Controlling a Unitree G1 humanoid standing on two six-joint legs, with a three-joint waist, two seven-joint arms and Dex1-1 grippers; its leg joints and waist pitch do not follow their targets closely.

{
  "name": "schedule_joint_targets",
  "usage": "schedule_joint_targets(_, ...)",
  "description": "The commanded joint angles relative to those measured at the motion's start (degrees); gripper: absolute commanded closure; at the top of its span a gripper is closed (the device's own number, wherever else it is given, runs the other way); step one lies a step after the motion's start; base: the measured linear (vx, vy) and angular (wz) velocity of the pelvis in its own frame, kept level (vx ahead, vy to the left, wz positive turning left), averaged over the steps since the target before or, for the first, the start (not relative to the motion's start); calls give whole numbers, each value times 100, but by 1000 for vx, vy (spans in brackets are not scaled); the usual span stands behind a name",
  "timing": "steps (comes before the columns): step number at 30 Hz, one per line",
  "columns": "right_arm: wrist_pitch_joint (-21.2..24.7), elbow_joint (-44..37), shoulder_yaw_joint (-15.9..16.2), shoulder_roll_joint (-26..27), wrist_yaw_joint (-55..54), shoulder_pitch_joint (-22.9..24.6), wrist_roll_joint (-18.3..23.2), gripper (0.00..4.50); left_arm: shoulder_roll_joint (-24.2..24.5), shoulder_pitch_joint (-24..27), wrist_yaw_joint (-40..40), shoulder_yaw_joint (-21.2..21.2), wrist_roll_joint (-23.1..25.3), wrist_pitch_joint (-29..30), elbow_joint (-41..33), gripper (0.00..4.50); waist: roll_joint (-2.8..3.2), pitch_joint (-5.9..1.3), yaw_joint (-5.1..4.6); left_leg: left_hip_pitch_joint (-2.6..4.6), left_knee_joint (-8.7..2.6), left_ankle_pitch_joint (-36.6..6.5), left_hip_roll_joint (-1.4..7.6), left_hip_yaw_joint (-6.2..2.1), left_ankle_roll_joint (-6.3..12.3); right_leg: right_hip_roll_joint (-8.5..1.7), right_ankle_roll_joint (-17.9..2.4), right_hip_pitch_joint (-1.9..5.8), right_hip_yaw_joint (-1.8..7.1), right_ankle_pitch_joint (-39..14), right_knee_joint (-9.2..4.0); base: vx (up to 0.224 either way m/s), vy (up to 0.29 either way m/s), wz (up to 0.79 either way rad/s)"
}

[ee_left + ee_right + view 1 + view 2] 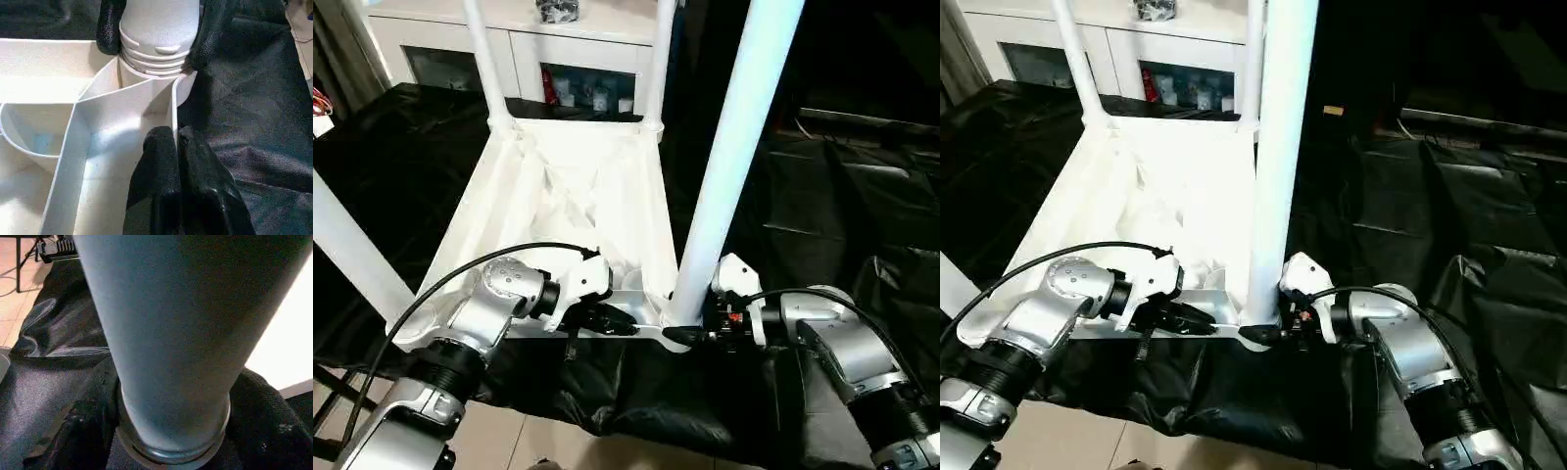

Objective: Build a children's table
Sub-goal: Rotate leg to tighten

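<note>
Black cloth (842,196) over worktop; white glass-door cabinet (440,39) behind.

Head stereo pair: both eyes look forward and down from above the silver forearms onto the upturned white plastic rectangular table top (558,196) lying on black sheeting (842,196), with a white glass-doored cabinet (578,39) at the far edge.
Offset between eyes: slight, sideways; the near upright white tubular leg (1278,147) sits further toward picture left in the right eye.
Left wrist camera: very close, looking along its black fingers (166,186) at a ribbed corner and the leg's threaded base (156,44).
Right wrist camera: closer still, against that same leg (171,342).
Shared by all views: the near corner socket and its leg.
</note>
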Motion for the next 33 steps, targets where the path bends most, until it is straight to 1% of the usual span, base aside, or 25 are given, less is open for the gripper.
schedule_joint_targets(1, -63, -113, 169, 93, -34, 106, -6, 178, -87, -75, 268, 17, 42, -57, 2, 450, -5, -324, -25, 95, -345, -1503, 180, -66, 137, -316, -1243, 231, 203, -1289, -375, 0, 0, 0)
schedule_joint_targets(3, -175, 102, -26, 436, -711, 119, -71, 178, -270, -163, 894, 144, 147, -36, 165, 450, -17, -302, -36, 107, -352, -1671, 165, -68, 70, -324, -1153, 200, 209, -1633, -423, 0, 0, 0)
schedule_joint_targets(4, -187, 305, -216, 745, -1330, 86, -107, 178, -401, -221, 1248, 224, 184, 19, 256, 450, -11, -295, -48, 113, -366, -1760, 156, -90, -7, -340, -1080, 195, 201, -1918, -450, 0, 0, 0)
schedule_joint_targets(5, -187, 305, -216, 745, -1330, 86, -107, 178, -401, -221, 1248, 224, 184, 19, 256, 450, -15, -289, -71, 118, -374, -1898, 143, -105, -60, -337, -964, 186, 186, -2263, -486, -54, -5, -3)
schedule_joint_targets(7, -153, 635, -505, 1238, -2331, 7, -163, 178, -610, -291, 1789, 321, 258, 166, 360, 450, -22, -283, -126, 95, -396, -1959, 136, -132, -139, -346, -833, 189, 176, -2518, -498, 0, 0, 0)
schedule_joint_targets(8, -153, 635, -505, 1238, -2331, 7, -163, 179, -610, -291, 1789, 321, 258, 166, 360, 450, -19, -280, -152, 99, -401, -2015, 136, -140, -150, -347, -807, 184, 170, -2610, -512, 0, 0, 0)
schedule_joint_targets(9, -157, 764, -602, 1483, -2831, -37, -215, 179, -748, -274, 2035, 314, 315, 281, 355, 450, -34, -280, -198, 89, -403, -2083, 127, -154, -132, -340, -730, 195, 156, -2752, -535, 0, 0, 0)
schedule_joint_targets(10, -151, 827, -642, 1701, -3205, -54, -255, 179, -889, -232, 2249, 269, 391, 380, 317, 450, -2, -274, -224, 96, -399, -2114, 129, -150, -137, -343, -724, 161, 169, -2780, -544, 0, 0, 0)
schedule_joint_targets(11, -150, 833, -646, 1724, -3245, -56, -259, 180, -904, -227, 2271, 265, 399, 390, 313, 450, -16, -266, -261, 107, -391, -2179, 119, -151, -140, -341, -691, 141, 161, -2918, -575, 0, 0, 0)
schedule_joint_targets(13, -156, 849, -583, 2006, -3595, -47, -354, 180, -1100, -143, 2483, 167, 486, 526, 200, 450, -16, -273, -276, 118, -388, -2178, 121, -152, -127, -340, -671, 131, 168, -2946, -586, 0, 0, 0)
schedule_joint_targets(16, -337, 806, -242, 2284, -3641, -17, -611, 180, -1387, -76, 2707, 35, 554, 661, 86, 450, -2, -279, -303, 92, -396, -2144, 127, -151, -70, -321, -680, 143, 174, -2747, -573, 0, 0, 0)
schedule_joint_targets(17, -400, 802, -214, 2305, -3571, -19, -619, 145, -1439, -91, 2723, 23, 553, 641, 105, 450, 8, -287, -303, 92, -393, -2113, 126, -143, -49, -316, -720, 146, 182, -2575, -564, 0, 0, 0)
schedule_joint_targets(18, -433, 803, -220, 2305, -3524, -22, -604, 124, -1457, -106, 2718, 20, 550, 617, 125, 450, 5, -286, -304, 85, -396, -2099, 125, -142, -33, -310, -742, 151, 183, -2496, -556, 0, 0, 0)
schedule_joint_targets(19, -405, 781, -324, 2273, -3403, -40, -461, 110, -1440, -118, 2664, 21, 526, 573, 130, 450, 32, -288, -299, 82, -399, -2079, 124, -140, -20, -302, -785, 158, 186, -2362, -539, 0, 0, 0)
schedule_joint_targets(20, -356, 760, -403, 2216, -3292, -55, -330, 107, -1406, -125, 2613, 20, 513, 533, 135, 450, 25, -289, -304, 83, -397, -2079, 124, -133, -13, -300, -806, 157, 188, -2304, -541, 0, 0, 0)
schedule_joint_targets(21, -356, 760, -403, 2216, -3292, -55, -330, 100, -1406, -125, 2613, 20, 513, 533, 135, 450, 53, -296, -300, 87, -397, -2094, 128, -132, -10, -296, -866, 164, 190, -2150, -531, 0, 0, 0)
schedule_joint_targets(22, -357, 733, -469, 2086, -3194, -77, -278, 87, -1319, -106, 2493, 35, 474, 441, 96, 450, 42, -294, -299, 73, -400, -2098, 125, -133, 7, -293, -906, 184, 185, -2067, -517, 0, 0, 0)
schedule_joint_targets(23, -372, 723, -509, 2002, -3162, -91, -264, 74, -1267, -86, 2430, 45, 460, 398, 54, 450, 56, -300, -289, 81, -393, -2067, 129, -128, 18, -298, -942, 185, 190, -1981, -512, 0, 0, 0)
schedule_joint_targets(24, -372, 723, -509, 2002, -3162, -91, -264, 74, -1267, -86, 2430, 45, 460, 398, 54, 450, 54, -302, -288, 81, -388, -2039, 129, -122, 28, -298, -966, 186, 193, -1927, -506, 0, 0, 0)
schedule_joint_targets(26, -343, 654, -569, 1642, -2749, -141, -199, 61, -1090, -6, 2115, 111, 330, 317, -88, 450, 56, -300, -281, 72, -386, -1992, 124, -119, 50, -299, -1005, 201, 192, -1877, -499, 0, 0, 0)
schedule_joint_targets(27, -343, 654, -569, 1642, -2749, -141, -199, 61, -1090, -6, 2115, 111, 330, 317, -88, 450, 49, -311, -270, 70, -380, -1937, 136, -123, 87, -308, -1035, 226, 189, -1788, -480, 0, 0, 0)
schedule_joint_targets(29, -276, 574, -550, 1354, -2276, -161, -107, 61, -969, 26, 1913, 118, 285, 280, -125, 450, 53, -303, -271, 60, -378, -1888, 135, -113, 119, -302, -1070, 220, 193, -1708, -474, 0, 0, 0)
schedule_joint_targets(31, -168, 455, -431, 872, -1460, -163, -5, 61, -771, 60, 1558, 91, 234, 159, -146, 450, 31, -312, -232, 65, -350, -1712, 140, -103, 234, -306, -1111, 252, 192, -1616, -462, 0, 0, 0)
schedule_joint_targets(32, -178, 395, -313, 582, -979, -151, 2, 61, -649, 72, 1334, 79, 189, 132, -179, 450, 36, -311, -219, 60, -347, -1638, 148, -94, 277, -306, -1151, 237, 199, -1496, -446, 0, 0, 0)
schedule_joint_targets(33, -178, 395, -313, 582, -979, -151, 2, 61, -649, 72, 1334, 79, 189, 132, -179, 450, 35, -313, -203, 59, -345, -1597, 153, -95, 281, -306, -1170, 249, 195, -1435, -430, 0, 0, 0)
